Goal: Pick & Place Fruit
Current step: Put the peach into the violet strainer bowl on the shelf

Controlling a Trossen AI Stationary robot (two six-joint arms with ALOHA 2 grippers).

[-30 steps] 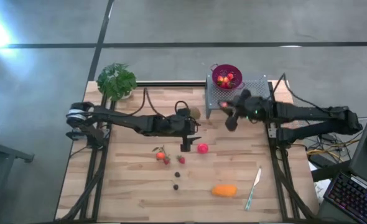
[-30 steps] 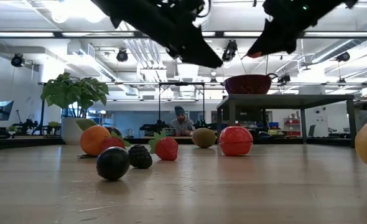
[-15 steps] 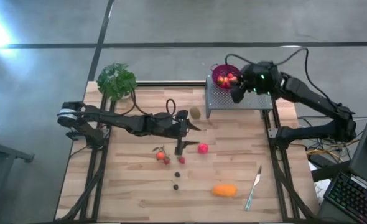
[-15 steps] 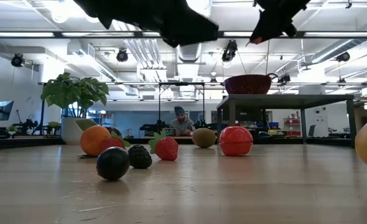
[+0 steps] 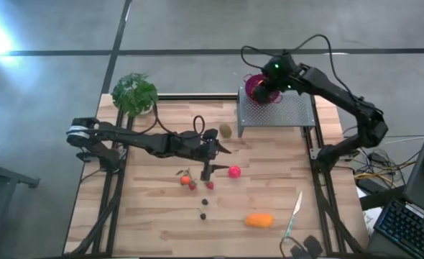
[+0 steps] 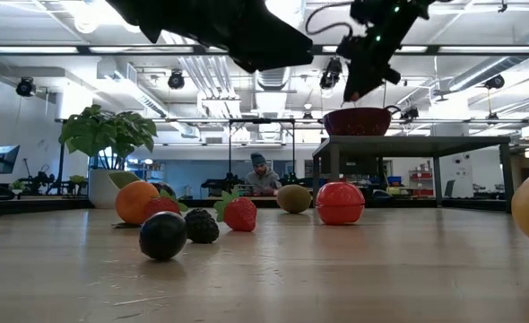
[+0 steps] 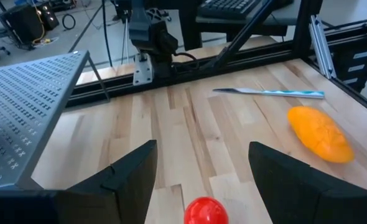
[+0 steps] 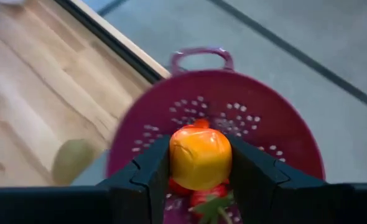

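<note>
My right gripper [image 5: 261,92] hangs over the magenta colander [image 5: 262,88] on the metal rack [image 5: 277,111], shut on a yellow-orange fruit piece [image 8: 200,155]. The colander holds strawberries [image 8: 203,198]. My left gripper [image 5: 207,173] hovers open above the table, just left of the pink-red ball [image 5: 234,171], which shows between its fingers in the left wrist view [image 7: 206,211]. Strawberries [image 5: 188,180], dark berries [image 5: 204,208], a kiwi [image 5: 226,130] and the oblong orange piece [image 5: 259,220] rest on the table. My right gripper pinches the yellow-orange fruit piece by its two sides [image 8: 174,158] between both fingers [image 8: 147,174]. The fingers point down from above. The piece is lifted clear, over the middle of the colander's bowl [image 8: 233,106].
A slim pale knife [image 5: 292,216] lies near the table's right near corner. A leafy plant [image 5: 134,93] stands at the far left corner. In the low view a plum [image 6: 163,235] and blackberry [image 6: 202,226] sit nearest. A person sits far off in the room.
My right gripper has travelled from the rack's near side up and toward the far edge, carrying the yellow-orange piece, until it stands over the colander. My left gripper has risen a little above the fruit and stayed open.
</note>
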